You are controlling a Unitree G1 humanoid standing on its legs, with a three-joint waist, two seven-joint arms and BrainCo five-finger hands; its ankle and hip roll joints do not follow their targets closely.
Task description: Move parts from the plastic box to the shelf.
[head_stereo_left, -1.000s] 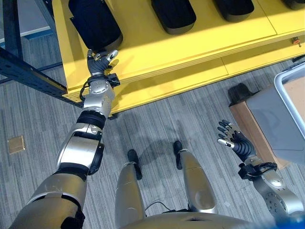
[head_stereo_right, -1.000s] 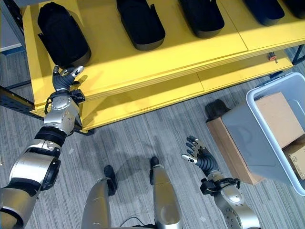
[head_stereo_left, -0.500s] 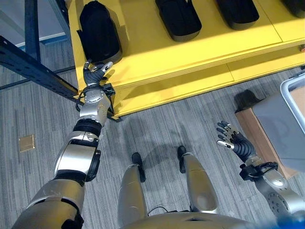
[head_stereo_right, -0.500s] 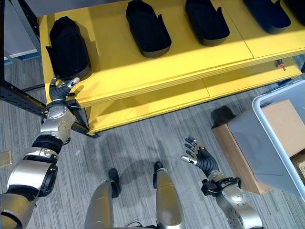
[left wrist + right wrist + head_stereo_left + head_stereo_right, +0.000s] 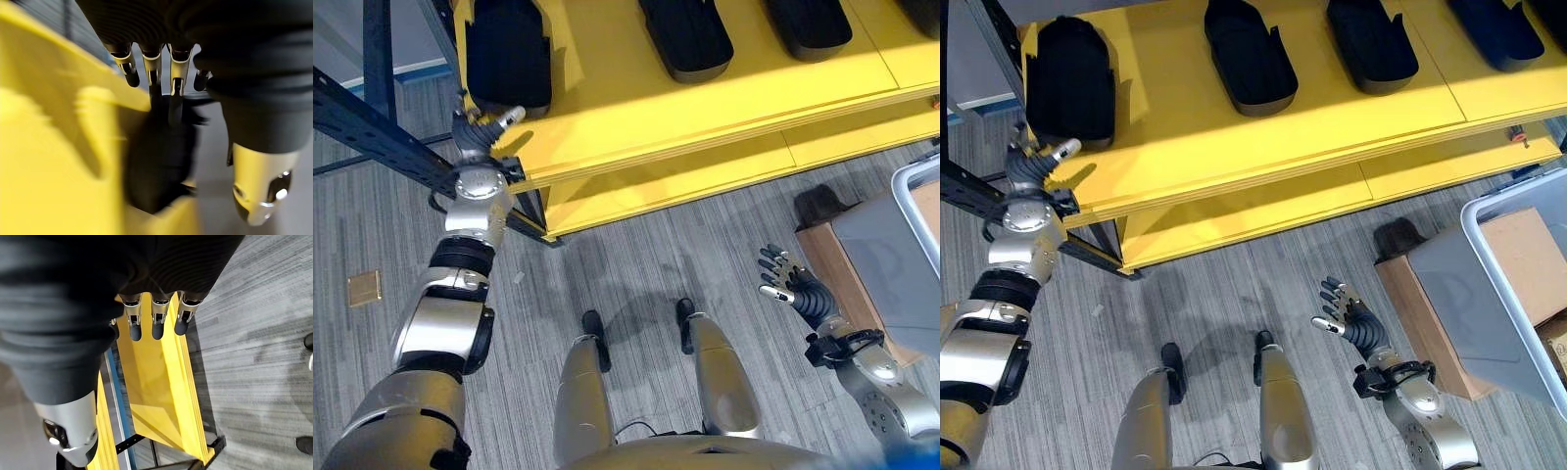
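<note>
Yellow shelf (image 5: 1234, 147) now carries the leftmost part (image 5: 1069, 83).

Plastic box (image 5: 1518, 294) waits at the robot's right. The left hand (image 5: 1035, 164) is right by the part at the shelf's front corner, fingers loose and seemingly empty; the right hand (image 5: 1351, 321) hangs open above the floor.

Bright even light, left wrist view blurred, soft shadows

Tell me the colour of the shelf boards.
Yellow. The shelf shows best in the right eye view, with black parts on it.
</note>
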